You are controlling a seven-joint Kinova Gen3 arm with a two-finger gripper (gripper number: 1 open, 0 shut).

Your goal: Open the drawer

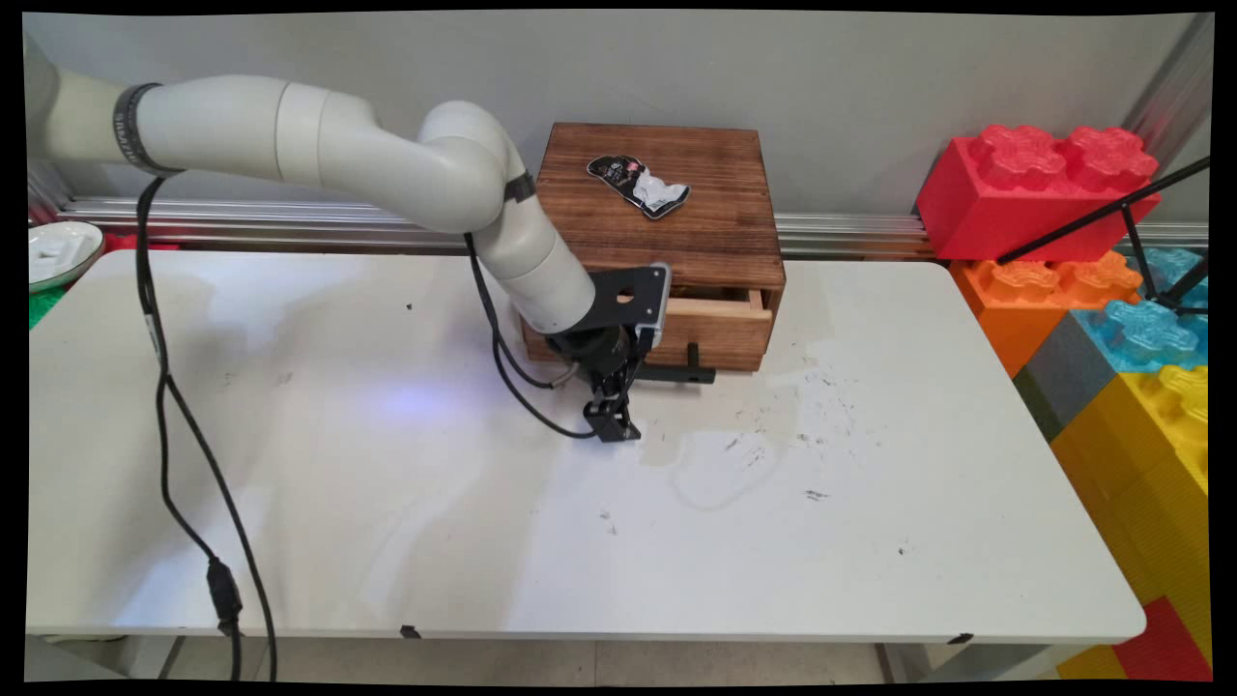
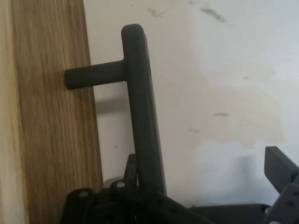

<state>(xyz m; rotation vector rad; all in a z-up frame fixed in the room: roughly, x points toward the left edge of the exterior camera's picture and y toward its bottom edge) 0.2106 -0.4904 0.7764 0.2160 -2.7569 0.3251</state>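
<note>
A brown wooden box (image 1: 667,222) stands at the table's far edge, and its drawer (image 1: 720,307) is pulled out a little. A black bar handle (image 1: 676,372) (image 2: 140,116) sticks out from the drawer's front on a short post. My gripper (image 1: 611,420) (image 2: 205,175) points down at the table just in front of the drawer, at the handle's left end. It is open: the bar runs close by one finger (image 2: 131,170), while the other finger (image 2: 280,170) stands far off it. A crumpled black and white packet (image 1: 638,184) lies on top of the box.
A white dish (image 1: 58,251) sits off the table's far left corner. Large red, orange, blue and yellow toy bricks (image 1: 1039,184) are stacked to the right, crossed by a black stand's rods (image 1: 1102,217). The white table (image 1: 870,503) is scuffed and stained before the box.
</note>
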